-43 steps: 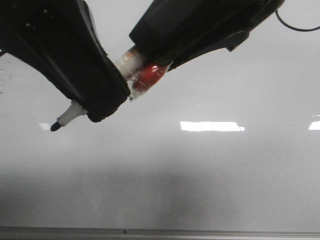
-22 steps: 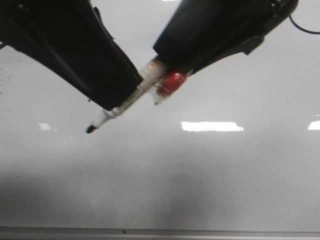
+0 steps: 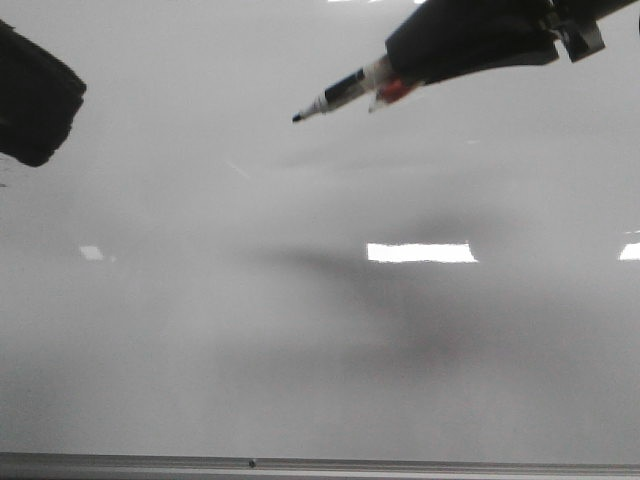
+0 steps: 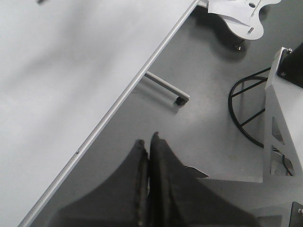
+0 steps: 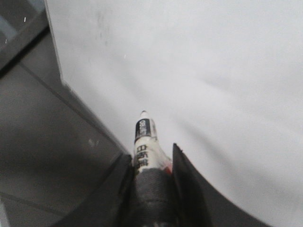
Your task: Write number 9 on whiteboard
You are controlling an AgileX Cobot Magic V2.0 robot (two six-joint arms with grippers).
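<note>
The whiteboard [image 3: 330,330] fills the front view, pale grey and glossy; no number 9 shows on it. My right gripper [image 3: 400,75] at the top right is shut on a white marker pen [image 3: 345,90]. The pen's bare black tip [image 3: 297,118] points left and is off the board. In the right wrist view the pen [image 5: 143,137] sticks out between the fingers of that gripper [image 5: 151,156], over the board [image 5: 213,71]. My left gripper [image 3: 40,110] is a dark shape at the left edge. In its own view the left gripper [image 4: 148,141] is shut and empty, beyond the board's edge [image 4: 118,101].
A grey metal edge strip [image 3: 320,465] runs along the board's near side. Bright light reflections [image 3: 420,252] lie on the board. Off the board the left wrist view shows grey floor, a table leg [image 4: 165,87], a black wire frame [image 4: 246,109] and a white cabinet [image 4: 284,123].
The left gripper has come off the pen and drawn away to the left. The right gripper has carried the pen up and to the right, its tip now bare and free.
</note>
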